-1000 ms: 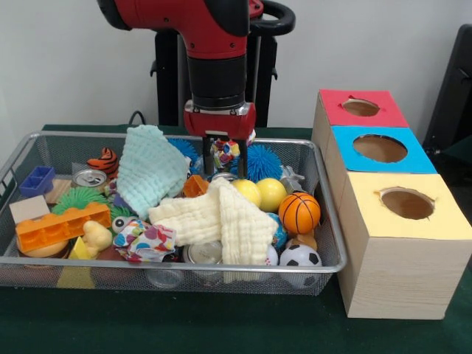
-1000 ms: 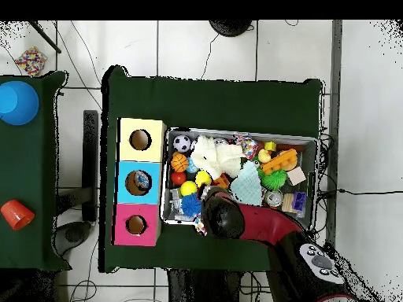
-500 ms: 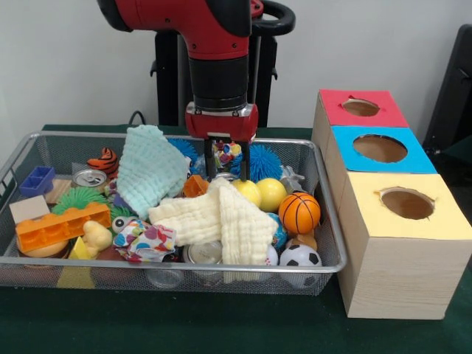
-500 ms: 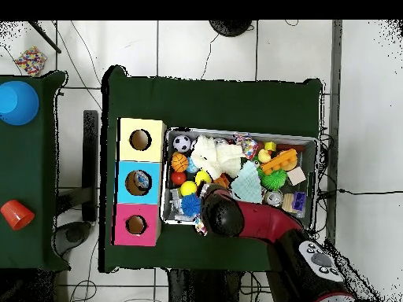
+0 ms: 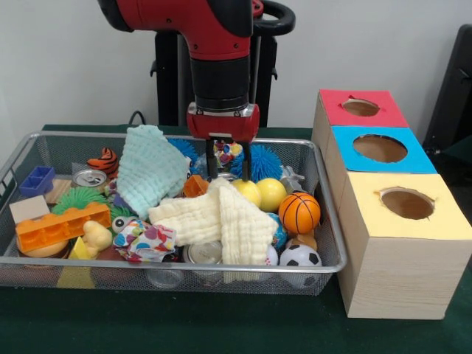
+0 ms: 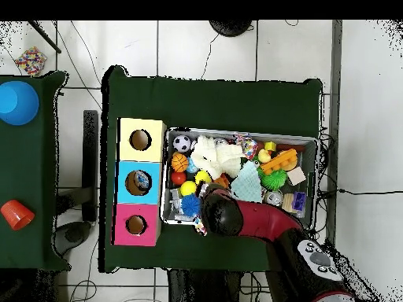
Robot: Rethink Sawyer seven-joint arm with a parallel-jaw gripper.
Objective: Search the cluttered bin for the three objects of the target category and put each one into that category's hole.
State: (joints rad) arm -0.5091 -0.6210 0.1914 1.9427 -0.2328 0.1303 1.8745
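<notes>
My gripper [image 5: 226, 174] hangs open over the back middle of the wire bin [image 5: 333, 221], its fingers [image 5: 209, 168] in front of a small multicoloured toy [image 5: 226, 152] beside a blue spiky ball [image 5: 263, 162]. I cannot tell whether they touch the toy. Just below lie two yellow balls [image 5: 271, 193], a basketball [image 5: 299, 212] and a soccer ball [image 5: 300, 257]. Cream cloths [image 5: 217, 217], a mint cloth [image 5: 150, 168] and a patterned cloth [image 5: 144, 240] cover other items. Red [image 5: 361, 108], blue [image 5: 380, 148] and yellow [image 5: 407, 203] holed boxes stand to the right. Overhead, the arm [image 6: 224, 214] hides the gripper.
The bin's left side holds an orange brick [image 5: 63, 225], a blue brick [image 5: 37, 181], a green spiky ball [image 5: 77, 198], a can [image 5: 91, 178], a striped ball [image 5: 105, 160] and a yellow duck [image 5: 96, 236]. Overhead, the boxes [image 6: 138, 182] line the bin's left edge.
The gripper has barely moved, its fingers still in front of the multicoloured toy. Nothing in the bin has visibly moved.
</notes>
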